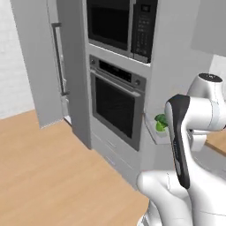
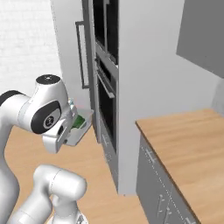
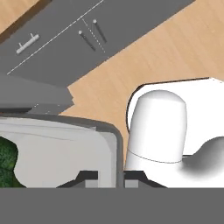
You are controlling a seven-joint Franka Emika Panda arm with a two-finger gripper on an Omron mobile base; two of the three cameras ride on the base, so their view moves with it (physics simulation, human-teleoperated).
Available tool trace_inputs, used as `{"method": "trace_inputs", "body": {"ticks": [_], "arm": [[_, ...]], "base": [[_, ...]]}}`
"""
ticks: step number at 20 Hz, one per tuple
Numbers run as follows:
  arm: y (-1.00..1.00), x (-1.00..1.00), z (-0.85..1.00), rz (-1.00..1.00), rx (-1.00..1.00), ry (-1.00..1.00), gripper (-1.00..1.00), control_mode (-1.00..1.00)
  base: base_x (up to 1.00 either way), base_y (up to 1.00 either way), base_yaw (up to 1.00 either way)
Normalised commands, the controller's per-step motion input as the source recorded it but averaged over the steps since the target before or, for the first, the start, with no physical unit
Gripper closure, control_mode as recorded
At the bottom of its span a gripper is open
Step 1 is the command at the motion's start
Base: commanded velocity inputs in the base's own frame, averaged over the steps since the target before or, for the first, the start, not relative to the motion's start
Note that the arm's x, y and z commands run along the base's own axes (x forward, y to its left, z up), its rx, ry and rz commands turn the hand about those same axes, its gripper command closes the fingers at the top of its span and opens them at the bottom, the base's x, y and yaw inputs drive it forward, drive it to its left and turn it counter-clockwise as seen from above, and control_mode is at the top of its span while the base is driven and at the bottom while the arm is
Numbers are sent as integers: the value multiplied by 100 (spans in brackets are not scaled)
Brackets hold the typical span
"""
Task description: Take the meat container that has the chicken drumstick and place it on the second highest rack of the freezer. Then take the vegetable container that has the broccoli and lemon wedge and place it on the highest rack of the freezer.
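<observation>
My gripper (image 3: 111, 176) is shut on the rim of the grey vegetable container (image 3: 65, 151), one fingertip on each side of its wall. The container (image 1: 155, 131) hangs in the air beside the oven column, at about counter height. Dark green broccoli (image 3: 7, 162) lies at its far end, and the broccoli (image 1: 160, 120) also peeks out from behind my arm. I cannot make out the lemon wedge. The tall grey freezer (image 1: 33, 66) stands far left with its door swung open and a dark bar handle (image 1: 57, 57). Its racks are hidden. The chicken drumstick is out of view.
A built-in oven (image 1: 117, 106) with a microwave (image 1: 121, 24) above it stands between me and the freezer. A wooden counter (image 2: 183, 140) over grey drawers lies to the right. Wooden floor (image 1: 48, 167) stretches toward the freezer. My own white base (image 3: 159, 127) is below the hand.
</observation>
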Motion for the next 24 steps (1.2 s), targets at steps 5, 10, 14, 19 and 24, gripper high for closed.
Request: {"method": "trace_inputs", "body": {"ticks": [5, 10, 14, 19, 24], "arm": [[0, 0, 0, 0, 0, 0, 100, 100], [0, 0, 0, 0, 0, 0, 100, 100], [0, 0, 0, 0, 0, 0, 100, 100], [0, 0, 0, 0, 0, 0, 100, 100], [0, 0, 0, 0, 0, 0, 100, 100]], "base": [[2, 0, 91], [31, 0, 61], [54, -17, 21], [82, -2, 1], [96, 0, 0]]}}
